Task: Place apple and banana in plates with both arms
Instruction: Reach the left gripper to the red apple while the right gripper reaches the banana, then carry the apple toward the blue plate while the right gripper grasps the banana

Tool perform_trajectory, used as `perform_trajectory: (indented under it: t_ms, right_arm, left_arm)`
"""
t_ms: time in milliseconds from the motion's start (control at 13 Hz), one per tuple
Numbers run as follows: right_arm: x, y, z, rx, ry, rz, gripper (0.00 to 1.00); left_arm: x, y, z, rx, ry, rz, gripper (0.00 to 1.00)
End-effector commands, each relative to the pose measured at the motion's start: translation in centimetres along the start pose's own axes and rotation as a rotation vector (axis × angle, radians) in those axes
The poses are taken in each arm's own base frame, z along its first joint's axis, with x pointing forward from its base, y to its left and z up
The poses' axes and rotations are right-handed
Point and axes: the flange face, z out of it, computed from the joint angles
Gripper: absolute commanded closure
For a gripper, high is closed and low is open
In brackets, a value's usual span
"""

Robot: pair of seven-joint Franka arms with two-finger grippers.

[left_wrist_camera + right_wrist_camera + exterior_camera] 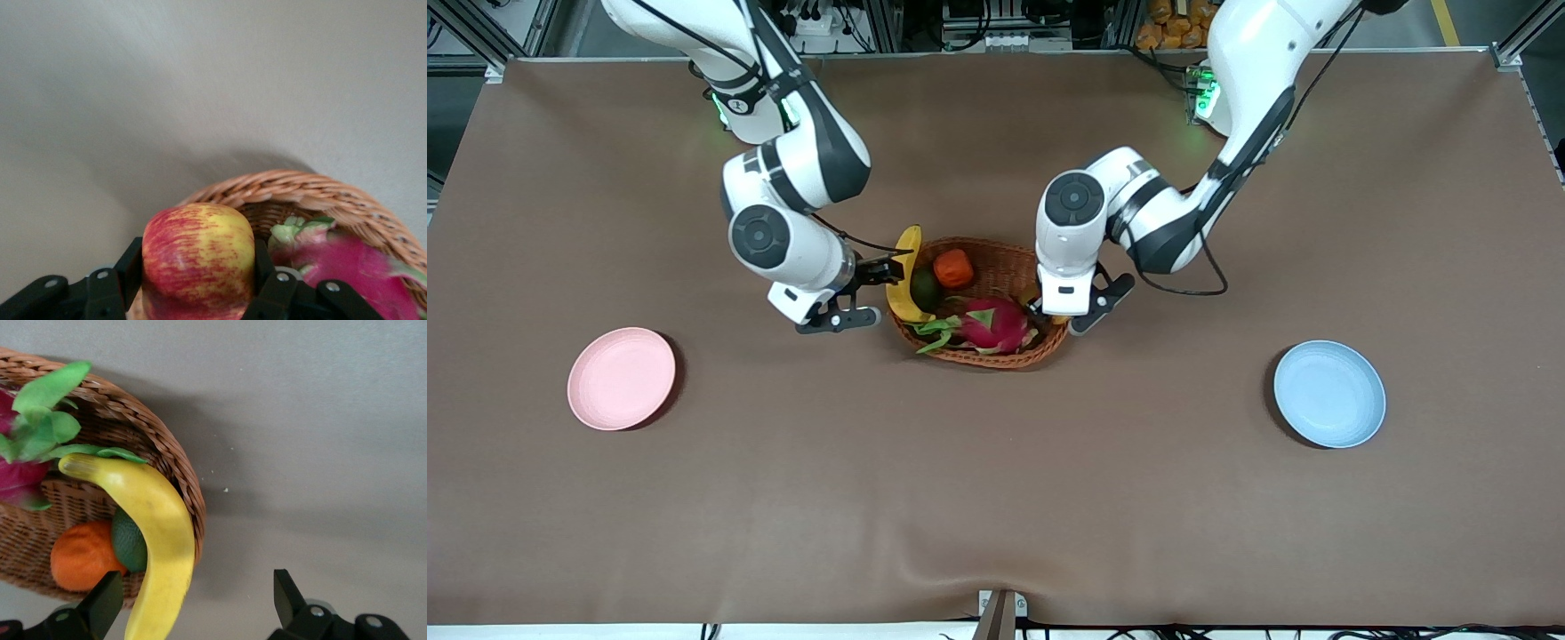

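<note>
Left gripper [200, 293] pinches the apple [198, 260] in the basket [1009, 260] for lifting out, while right gripper [193, 607], jaws spread, straddles the banana [157, 533] w/o closing.

Left arm: enters from 1 o'clock, elbow bent, wrist pointing down.
Left gripper [200, 283]: fingers clamped, both sides of apple [198, 261].
Right arm: from 11 o'clock, folded.
Right gripper [193, 600]: fingers spread, banana [155, 533] between, no clear contact.

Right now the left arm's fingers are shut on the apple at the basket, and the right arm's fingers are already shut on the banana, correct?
Not quite. The right gripper is open: the right wrist view shows its fingers apart beside the banana. The left gripper is shut on the apple at the basket.
</note>
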Motion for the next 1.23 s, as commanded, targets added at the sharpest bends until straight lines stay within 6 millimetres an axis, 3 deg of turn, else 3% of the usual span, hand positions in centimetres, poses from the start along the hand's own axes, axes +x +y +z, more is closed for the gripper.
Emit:
perform_trajectory:
  t_ms: [0,231,308,538,615,692,769,1000,1154]
  right_arm:
    - [-1.2,-1.3,1.7,0.005,0.020,0.034,0.00]
    - [-1.6,-2.8,3.6,-0.009,0.012,0.069,0.00]
    - [-1.7,-3.4,4.2,-0.011,0.017,0.073,0.00]
    - [-1.8,-3.6,4.8,-0.017,0.017,0.084,0.01]
    - [-1.7,-3.6,4.8,-0.016,0.018,0.084,0.30]
    - [-1.7,-3.6,4.8,-0.015,0.022,0.084,0.48]
    - [-1.7,-3.6,4.9,-0.016,0.021,0.085,0.59]
    - [-1.6,-3.4,5.0,-0.017,0.019,0.086,0.77]
    - [-1.5,-2.8,3.7,-0.009,0.023,0.098,0.79]
  left_arm:
    - [2.9,-2.2,-7.4,-0.012,0.082,0.086,1.00]
    - [10.8,-5.4,-11.3,-0.016,0.041,0.210,1.00]
    - [14.3,-7.0,-11.6,-0.004,0.031,0.255,1.00]
    - [21.6,-11.3,-11.4,0.003,-0.007,0.355,1.00]
    - [24.3,-13.0,-10.9,0.008,-0.016,0.392,1.00]
    - [26.8,-14.9,-10.2,0.015,-0.026,0.431,1.00]
    - [29.2,-16.7,-9.4,0.015,-0.038,0.467,1.00]
    - [34.3,-21.6,-5.3,-0.011,-0.052,0.566,1.00]
    - [37.0,-24.2,-1.8,-0.062,-0.028,0.637,1.00]
